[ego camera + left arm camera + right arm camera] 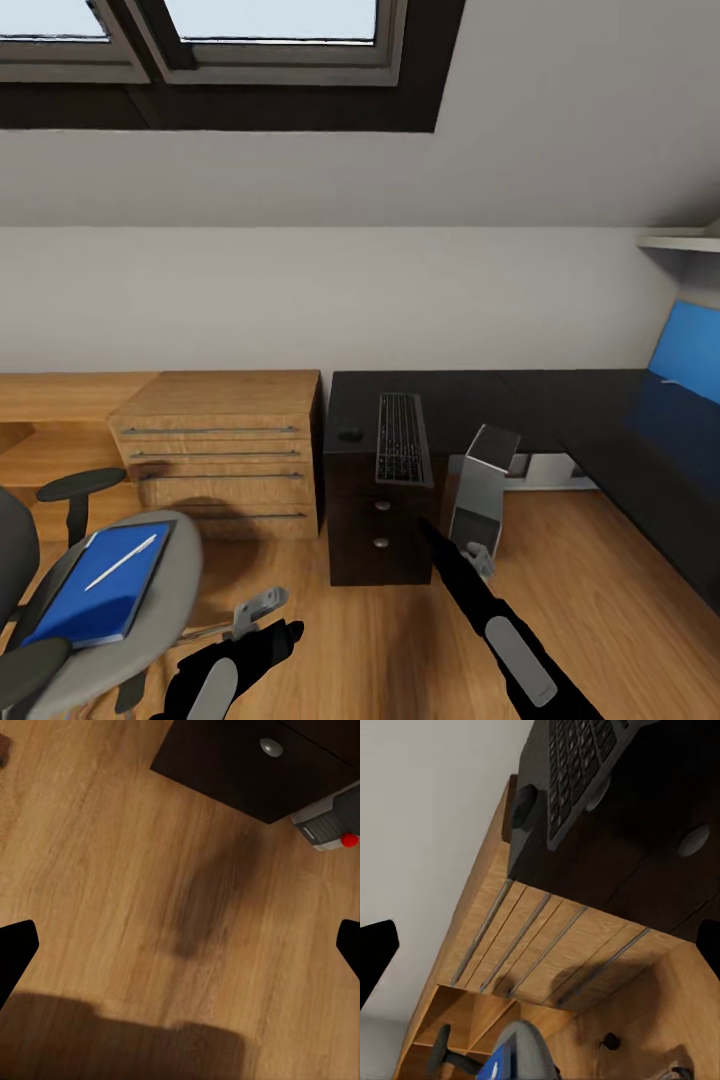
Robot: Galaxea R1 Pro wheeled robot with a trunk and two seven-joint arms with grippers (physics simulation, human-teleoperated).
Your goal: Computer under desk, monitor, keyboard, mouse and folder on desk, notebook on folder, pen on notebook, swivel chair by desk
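Left gripper [262, 603] open over floor [380, 640]; keyboard [402, 438] overhangs desk [470, 395].

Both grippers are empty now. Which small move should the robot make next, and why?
Probably turn toward the swivel chair and bring the left gripper over its seat. The blue folder lies there with the white pen on it, while the keyboard and mouse are already on the desk. The left gripper looks open and hangs over bare floor, close to the chair.
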